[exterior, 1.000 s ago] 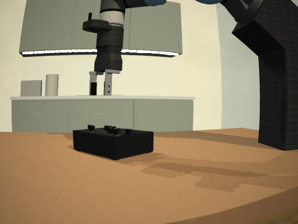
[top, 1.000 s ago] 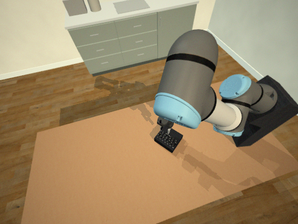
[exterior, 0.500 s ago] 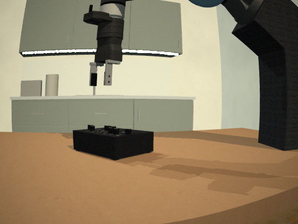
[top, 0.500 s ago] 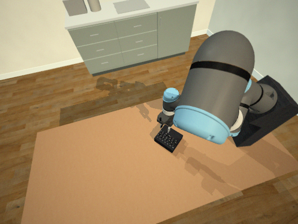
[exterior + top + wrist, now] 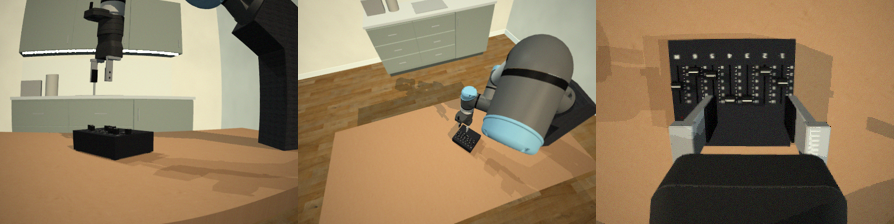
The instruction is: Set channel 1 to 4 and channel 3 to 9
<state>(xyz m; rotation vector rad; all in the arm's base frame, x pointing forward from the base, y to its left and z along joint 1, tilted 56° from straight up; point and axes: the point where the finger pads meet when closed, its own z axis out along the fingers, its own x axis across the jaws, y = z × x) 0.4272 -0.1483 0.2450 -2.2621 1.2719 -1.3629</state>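
Table (image 5: pixel 377 172): lighting desk (image 5: pixel 114 144) is seen standing flat near centre, at 8 o'clock from the arm base. Gripper (image 5: pixel 102 79) is held high above it, fingers spread wide and empty, presumably to line up on a fader (image 5: pixel 711 75)

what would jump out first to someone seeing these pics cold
The huge grey and blue arm fills the right of the top view. Next comes the small black desk alone on the tan table, with the open pincer hanging well above it and holding nothing. In the wrist view its fader caps sit at uneven heights between the two fingers.
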